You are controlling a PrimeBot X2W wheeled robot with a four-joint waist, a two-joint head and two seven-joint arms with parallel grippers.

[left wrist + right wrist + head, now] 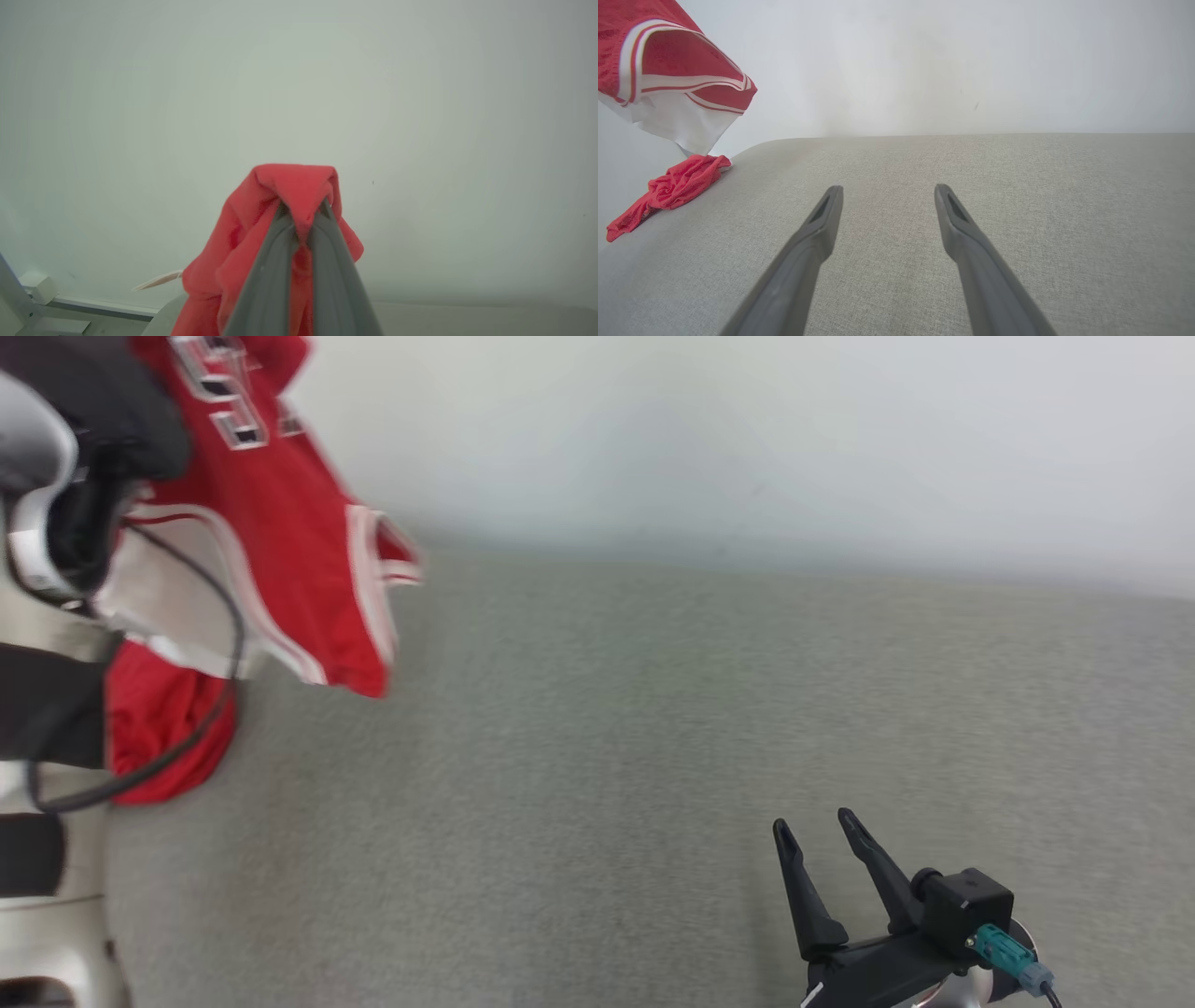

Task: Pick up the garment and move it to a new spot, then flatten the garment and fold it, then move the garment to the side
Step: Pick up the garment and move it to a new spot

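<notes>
The garment [299, 569] is a red jersey with white trim and white and dark numerals. It hangs in the air at the upper left of the head view, beside my left arm. My left gripper [302, 212] is shut on a bunched red fold of the garment [289, 186]. From the right wrist the garment [668, 70] dangles at the upper left, its lower end [668, 191] hanging clear of the grey surface, above a separate red cloth lying there. Low over the surface at the lower right my right gripper [820, 831] stands open, nothing between its fingers [822, 219].
A grey fabric-covered surface [653, 756] spreads across the head view, ending at a pale wall [747, 429] behind. A rounded corner of the surface [752, 149] lies near the hanging cloth. A pale frame [42, 298] shows at the lower left of the left wrist view.
</notes>
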